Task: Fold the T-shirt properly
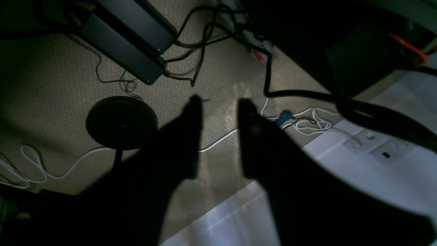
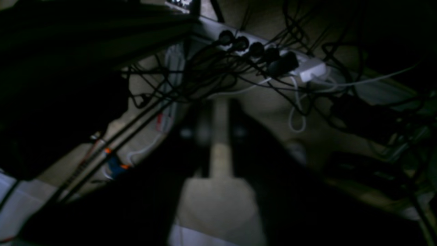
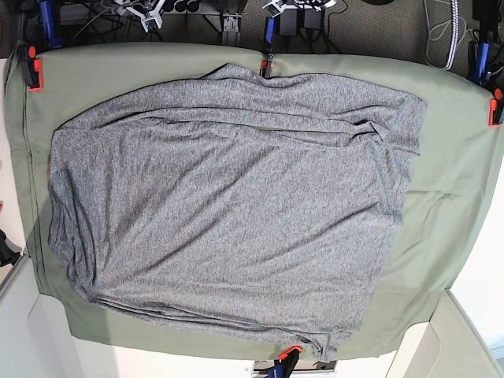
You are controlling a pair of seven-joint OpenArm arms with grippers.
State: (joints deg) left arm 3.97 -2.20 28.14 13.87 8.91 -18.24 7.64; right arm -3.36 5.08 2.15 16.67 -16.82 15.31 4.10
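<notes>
Across the olive-green cloth (image 3: 441, 197), T-shirt (image 3: 228, 205) spread, unfolded; left gripper (image 1: 218, 106) parted, right gripper (image 2: 220, 133) slightly apart, both empty—next, reaching for an edge.

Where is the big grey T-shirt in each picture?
Base view: the T-shirt lies spread out, filling the middle, on the olive-green cloth.
Left wrist view: not in it; only floor, cables and the open left gripper.
Right wrist view: not in it; only dark floor and cables.
Shared landmark: none certain; both wrist views show carpeted floor with white cables.
</notes>
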